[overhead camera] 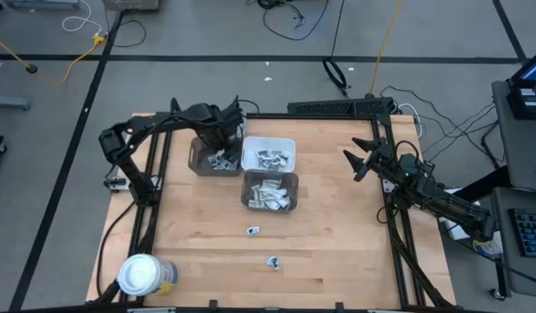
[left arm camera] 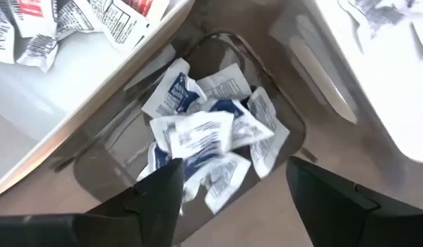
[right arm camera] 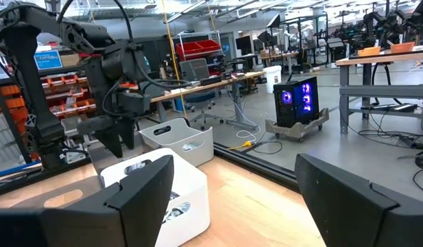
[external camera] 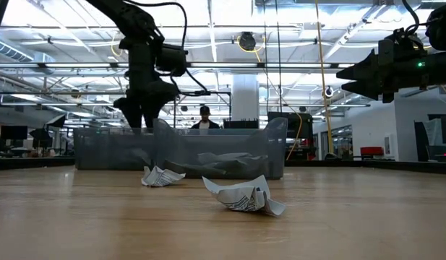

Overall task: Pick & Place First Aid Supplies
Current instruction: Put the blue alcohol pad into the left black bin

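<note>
Left wrist view shows the left gripper (left arm camera: 233, 182) spread wide above the dark grey plastic bin (left arm camera: 101, 165), a white printed paper packet (left arm camera: 197, 134) apparently dropping; it should lift straight, clearing the rim.

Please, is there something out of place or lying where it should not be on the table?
Yes. Two crumpled packets lie loose on the bare table, outside every bin: one packet in front of the grey bin, another packet nearer the table's front edge. All other packets sit inside bins. Nothing else looks spilled or damaged.
</note>
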You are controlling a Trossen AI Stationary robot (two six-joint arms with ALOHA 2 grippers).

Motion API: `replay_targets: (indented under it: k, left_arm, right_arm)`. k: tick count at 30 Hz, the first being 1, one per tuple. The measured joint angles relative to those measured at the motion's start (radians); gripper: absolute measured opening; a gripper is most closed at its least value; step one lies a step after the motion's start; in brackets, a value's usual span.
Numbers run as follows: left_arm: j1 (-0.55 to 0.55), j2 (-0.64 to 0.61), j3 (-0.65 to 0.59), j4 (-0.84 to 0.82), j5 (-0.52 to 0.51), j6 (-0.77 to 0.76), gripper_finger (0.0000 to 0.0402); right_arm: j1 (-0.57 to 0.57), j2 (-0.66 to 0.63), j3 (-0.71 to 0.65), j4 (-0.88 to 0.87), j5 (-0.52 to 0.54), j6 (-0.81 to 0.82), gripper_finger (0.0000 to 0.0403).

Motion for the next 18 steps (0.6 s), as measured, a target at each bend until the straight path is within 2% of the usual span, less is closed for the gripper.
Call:
replay_targets:
  k: [18]
  left_arm:
    - [-0.024, -0.002, 0.3, -0.334, -0.005, 0.103, 0.0245]
  right_arm:
    - [0.0, 0.0, 0.0, 0.0, 0.0, 0.0, 0.0297]
